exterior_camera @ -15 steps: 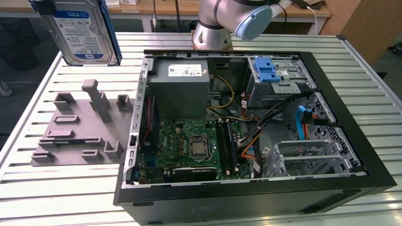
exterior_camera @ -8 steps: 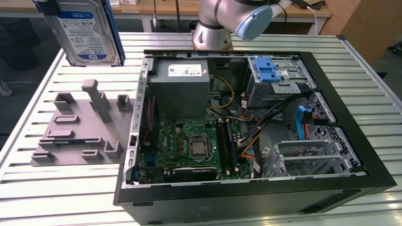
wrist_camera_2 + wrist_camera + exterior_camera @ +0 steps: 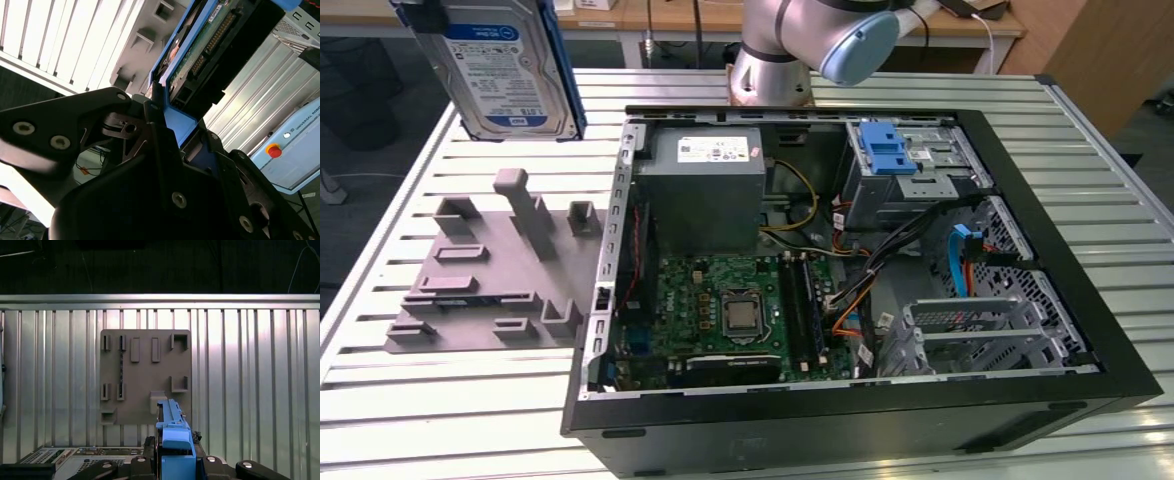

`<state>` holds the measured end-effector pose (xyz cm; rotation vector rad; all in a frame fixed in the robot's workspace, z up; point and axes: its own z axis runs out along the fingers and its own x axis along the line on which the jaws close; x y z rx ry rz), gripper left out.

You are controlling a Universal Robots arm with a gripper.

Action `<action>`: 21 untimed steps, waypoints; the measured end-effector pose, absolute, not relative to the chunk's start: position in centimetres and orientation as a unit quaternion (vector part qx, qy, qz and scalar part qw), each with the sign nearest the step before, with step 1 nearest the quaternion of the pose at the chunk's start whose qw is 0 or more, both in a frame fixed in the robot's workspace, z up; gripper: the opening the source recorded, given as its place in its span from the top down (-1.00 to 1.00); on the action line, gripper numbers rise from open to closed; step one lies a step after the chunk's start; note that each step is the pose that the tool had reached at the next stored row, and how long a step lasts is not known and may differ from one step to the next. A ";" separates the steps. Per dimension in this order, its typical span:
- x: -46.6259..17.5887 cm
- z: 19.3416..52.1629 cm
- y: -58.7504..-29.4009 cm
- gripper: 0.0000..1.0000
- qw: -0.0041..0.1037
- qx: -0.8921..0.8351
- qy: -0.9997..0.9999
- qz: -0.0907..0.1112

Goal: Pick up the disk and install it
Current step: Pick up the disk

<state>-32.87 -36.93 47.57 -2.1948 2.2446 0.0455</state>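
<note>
The disk (image 3: 500,70) hangs in the air on edge, its label towards the exterior view. It is raised above the grey holder plate (image 3: 487,270) and off to the exterior view's left of the open computer case (image 3: 854,440). The jaws are closed on it, pinching the blue plastic frame at one end. In the second wrist view its green circuit board (image 3: 200,47) lies bare beside that grip.

To my eye it is a dense, rigid thing for its size. Its smooth metal faces would likely slide, so the plastic frame looks the sensible place to hold. The exposed board and connector look unfit for squeezing, and a hard knock could well hurt it.

Below, the slatted metal tabletop (image 3: 1107,140) carries both plate and case. Inside the case sits a drive cage (image 3: 914,185) with a blue latch (image 3: 887,150) on top.
</note>
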 end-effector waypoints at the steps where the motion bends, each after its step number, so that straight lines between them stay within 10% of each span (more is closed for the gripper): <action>1: -32.9 47.6 -36.9 0.27 0.001 -0.699 0.715 0.015; 21: -31.7 47.6 -37.7 0.27 0.001 -0.699 0.715 0.015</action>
